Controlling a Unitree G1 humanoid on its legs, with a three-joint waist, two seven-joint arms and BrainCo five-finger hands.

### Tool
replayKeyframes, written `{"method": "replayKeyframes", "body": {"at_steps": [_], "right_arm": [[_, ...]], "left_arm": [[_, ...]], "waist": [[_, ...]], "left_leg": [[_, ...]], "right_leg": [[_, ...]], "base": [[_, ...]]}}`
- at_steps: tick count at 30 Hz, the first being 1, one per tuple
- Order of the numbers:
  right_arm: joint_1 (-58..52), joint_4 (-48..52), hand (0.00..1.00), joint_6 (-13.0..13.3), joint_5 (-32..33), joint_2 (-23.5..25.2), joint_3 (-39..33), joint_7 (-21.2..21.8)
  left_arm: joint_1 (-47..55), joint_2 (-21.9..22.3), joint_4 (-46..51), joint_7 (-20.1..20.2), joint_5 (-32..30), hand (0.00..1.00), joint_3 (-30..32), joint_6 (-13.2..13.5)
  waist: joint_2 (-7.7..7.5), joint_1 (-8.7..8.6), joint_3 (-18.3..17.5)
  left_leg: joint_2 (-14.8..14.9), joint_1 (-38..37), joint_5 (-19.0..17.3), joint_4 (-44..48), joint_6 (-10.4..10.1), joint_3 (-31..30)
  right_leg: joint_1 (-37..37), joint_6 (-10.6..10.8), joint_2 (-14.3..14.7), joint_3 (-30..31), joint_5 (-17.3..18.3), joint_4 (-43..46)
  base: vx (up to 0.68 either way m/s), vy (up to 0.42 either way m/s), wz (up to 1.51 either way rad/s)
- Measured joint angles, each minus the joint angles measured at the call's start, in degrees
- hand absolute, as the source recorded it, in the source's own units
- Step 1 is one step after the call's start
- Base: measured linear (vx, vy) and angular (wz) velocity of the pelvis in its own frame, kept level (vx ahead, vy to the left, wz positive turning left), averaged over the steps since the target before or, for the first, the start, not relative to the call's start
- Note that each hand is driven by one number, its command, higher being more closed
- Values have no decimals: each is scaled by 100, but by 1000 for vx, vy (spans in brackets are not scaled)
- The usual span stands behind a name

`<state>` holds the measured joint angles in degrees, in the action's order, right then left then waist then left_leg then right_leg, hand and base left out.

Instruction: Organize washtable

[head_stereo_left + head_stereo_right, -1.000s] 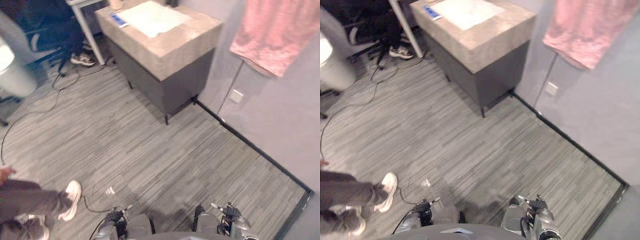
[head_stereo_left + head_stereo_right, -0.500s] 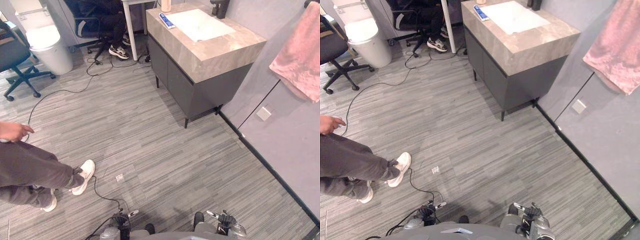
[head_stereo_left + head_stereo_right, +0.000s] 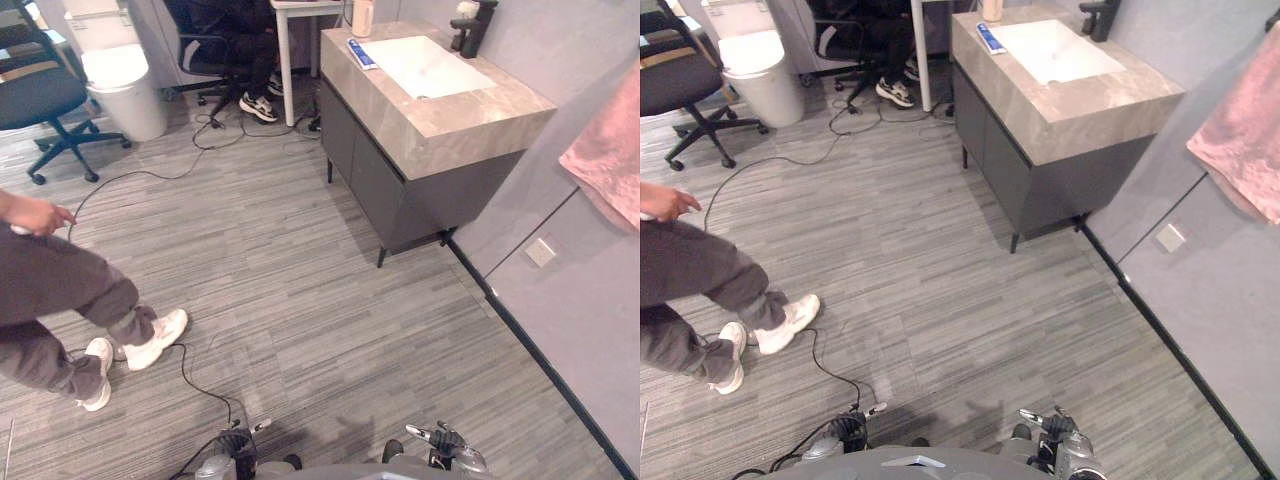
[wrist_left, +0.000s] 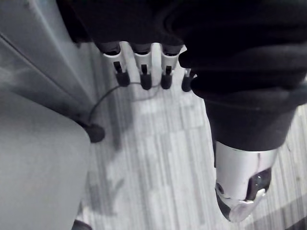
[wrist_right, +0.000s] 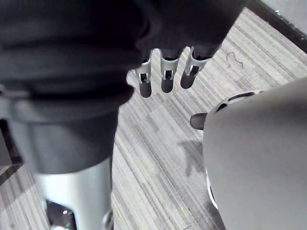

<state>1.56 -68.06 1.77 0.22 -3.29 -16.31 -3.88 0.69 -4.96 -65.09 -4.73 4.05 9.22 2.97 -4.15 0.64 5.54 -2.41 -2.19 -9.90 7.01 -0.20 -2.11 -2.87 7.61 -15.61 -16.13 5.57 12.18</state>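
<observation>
The counter [image 3: 470, 115] stood well ahead of both hands, far beyond reach, so the walk-up looked like the main risk. A person [image 3: 60, 290] stood ahead and to the left of the left hand [image 4: 142, 67], mid-step on the floor [image 3: 300, 280]; a swing of that arm or a drift to that side could bring a collision. The left hand hung with fingers straight and relaxed, holding nothing. The right hand [image 5: 165, 76] hung the same way, fingers loose and empty. A pink towel [image 3: 610, 170] hung on the wall ahead and to the right of the right hand, so an approach hugging that side could snag it or scrape the wall. Stopping too close could drive the hands into the cabinet front rather than over the top.

On the counter, a blue tube [image 3: 361, 54] lay just beside the white basin [image 3: 425, 65], on its left. A pale cup [image 3: 362, 17] stood at the far left corner and a dark faucet [image 3: 472, 25] behind the basin. These light things could be knocked into the basin by a careless reach. The top was smooth stone over a dark cabinet on thin legs.

Farther ahead and left of the left hand stood a white toilet [image 3: 125, 85] and an office chair [image 3: 45, 100]. A 2nd person's shoe [image 3: 258, 105] showed under a desk.
</observation>
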Motion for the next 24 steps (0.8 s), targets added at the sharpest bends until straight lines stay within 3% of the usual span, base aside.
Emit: {"method": "replayKeyframes", "body": {"at_steps": [1,2,3,5,6,8,9,11,12,13,14,15,17,18,19,20,21,22,23,24], "right_arm": [[-55,10,0,6,96,-2,-62,-7],[-76,58,0,12,125,-5,-199,-1],[-69,77,0,19,138,-14,-207,-7],[-47,170,0,24,148,2,-236,-10],[-60,294,0,52,148,13,-240,-7],[-53,313,0,68,170,29,-250,6],[-7,279,0,70,288,50,-308,2],[0,186,0,25,317,72,-509,-22],[14,56,0,6,332,64,-756,-54],[8,51,0,4,320,3,-867,-66],[-1,45,0,11,319,-9,-978,-79],[22,41,0,11,318,-7,-1080,-80],[-3,68,0,15,321,-2,-1329,-64],[-31,113,0,12,322,2,-1382,-62],[-82,123,0,23,328,6,-1379,-57],[-110,189,0,14,330,6,-1296,-61],[-95,293,0,15,335,25,-1230,-62],[-55,307,0,45,431,51,-1083,-68],[46,351,0,63,552,113,-981,-94],[69,369,0,60,552,122,-931,-115]], "left_arm": [[-33,41,-9,-17,5,0,24,6],[-51,117,5,-40,10,0,29,18],[-73,148,24,-43,13,0,32,51],[-144,254,167,-11,126,0,178,86],[-166,301,231,-11,238,0,221,71],[-169,228,210,-12,241,0,230,4],[-243,110,160,-18,242,0,227,-14],[-354,62,156,-12,241,0,193,-26],[-379,83,160,-9,235,0,190,-31],[-409,91,152,-10,231,0,188,-39],[-391,129,98,26,226,0,175,-35],[-381,146,76,36,226,0,155,-38],[-300,221,110,74,225,0,198,-32],[-281,270,111,83,225,0,251,-31],[-265,305,176,100,229,0,328,-23],[-230,313,277,145,229,0,393,-15],[-224,300,341,163,229,0,437,-12],[-211,219,424,178,230,0,433,-6],[-209,161,497,185,246,0,437,5],[-213,127,562,183,252,0,440,19]], "waist": [[24,0,6],[90,4,37],[106,1,48],[126,7,140],[157,26,178],[163,27,194],[71,6,287],[-138,-37,436],[-139,-87,572],[-29,-130,605],[81,-132,601],[89,-136,606],[257,-171,523],[343,-198,491],[433,-193,472],[484,-152,489],[499,-112,526],[439,-35,615],[350,39,655],[313,73,663]], "left_leg": [[-80,3,-196,229,51,-153],[-115,-14,-375,422,158,-318],[-120,-3,-416,523,132,-391],[-77,-165,-561,609,254,-664],[15,-233,-719,625,323,-718],[174,-241,-847,675,304,-772],[351,-297,-939,547,219,-948],[364,-441,-956,267,190,-1191],[489,-663,-987,-4,155,-1402],[655,-759,-1025,-132,174,-1517],[805,-821,-834,-152,21,-1545],[820,-834,-826,-50,-37,-1512],[930,-635,-857,828,-193,-1448],[956,-321,-813,1611,-507,-1429],[930,239,-456,3088,-1081,-1388],[954,872,262,4597,-1479,-1236],[983,1165,275,5309,-1446,-1108],[974,1669,24,6223,-996,-723],[940,2174,-242,6560,-581,-304],[919,2400,-331,6516,-436,-113]], "right_leg": [[-9,61,-177,-54,177,528],[-251,-28,-302,49,212,1351],[-404,-223,-328,169,179,1769],[-1116,-1049,-367,649,-341,3350],[-1478,-736,-144,892,-57,3833],[-1687,-599,281,952,350,3687],[-1824,-472,808,917,411,2486],[-1884,-313,841,900,227,1267],[-1865,-442,850,799,-390,960],[-1812,-507,973,647,-214,1038],[-1900,-534,1063,569,255,1468],[-1960,-656,1074,571,426,1733],[-1753,-854,1269,472,829,1860],[-1531,-890,1385,406,943,1707],[-1159,-982,1554,334,1045,1460],[-743,-1119,1729,330,1132,1187],[-496,-1177,1806,355,1178,1085],[4,-1259,1879,488,1226,853],[465,-1266,1856,644,1229,560],[684,-1265,1813,683,1229,400]], "base": [[95,61,72],[67,80,74],[14,113,74],[-27,83,58],[-39,-21,23],[106,-121,19],[279,-196,48],[217,-257,78],[236,-296,73],[521,-320,58],[527,-250,25],[592,-298,9],[460,-259,-8],[446,-172,5],[405,-120,7],[312,-65,-2],[179,48,-20],[68,133,-28],[10,166,-23],[-95,169,-20]]}}
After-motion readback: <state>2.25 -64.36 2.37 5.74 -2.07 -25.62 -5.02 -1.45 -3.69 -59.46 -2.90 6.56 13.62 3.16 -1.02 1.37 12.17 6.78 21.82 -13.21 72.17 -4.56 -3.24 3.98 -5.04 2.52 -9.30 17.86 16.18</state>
